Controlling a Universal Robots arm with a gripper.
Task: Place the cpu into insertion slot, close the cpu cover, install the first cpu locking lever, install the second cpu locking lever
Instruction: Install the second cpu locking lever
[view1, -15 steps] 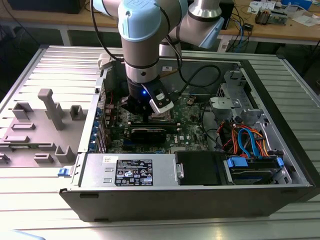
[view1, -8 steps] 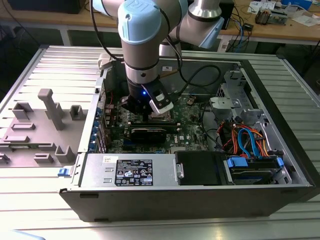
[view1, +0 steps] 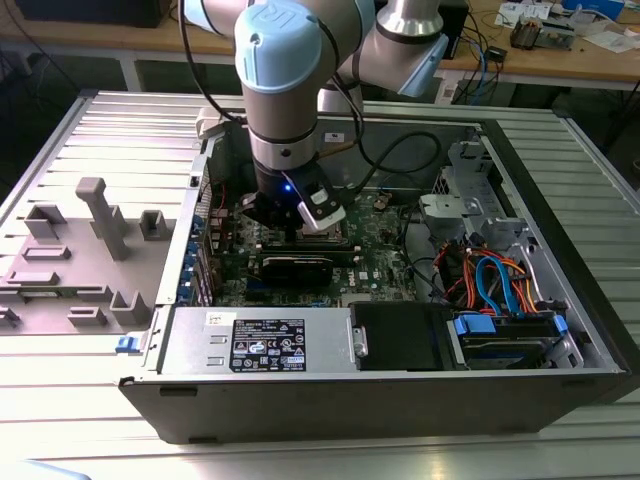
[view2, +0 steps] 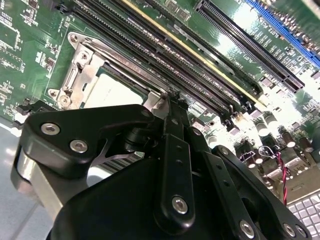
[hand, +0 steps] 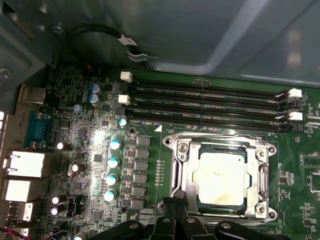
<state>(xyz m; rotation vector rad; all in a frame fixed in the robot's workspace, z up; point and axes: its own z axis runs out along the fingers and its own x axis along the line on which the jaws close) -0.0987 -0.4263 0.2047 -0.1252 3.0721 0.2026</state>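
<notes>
A ribbed grey metal desk (view1: 90, 130) carries an open computer case (view1: 400, 395) lying on its side, with wooden benches behind it in the exterior view; inside the case the cpu (hand: 221, 177), its dull silver top facing up, sits seated in the insertion slot (hand: 186, 172) on the green circuit board (hand: 150, 160); the cpu cover (hand: 252, 175) lies flat around the chip, its silver frame bordering the square window in the first wrist view; in the second wrist view the same pale chip (view2: 107, 92) shows beyond the black linkage of the claw (view2: 170, 102); the claw's fingers look pressed together and pinch nothing, their tip hanging close over the edge of the socket; the long black memory slots (hand: 205, 107) run just beside the socket; in the exterior view the arm (view1: 285, 90) reaches down into the case, the claw (view1: 292, 232) low over the board, and a grey fixture (view1: 90, 250) with upright blocks rests on the desk to the exterior view's left.
</notes>
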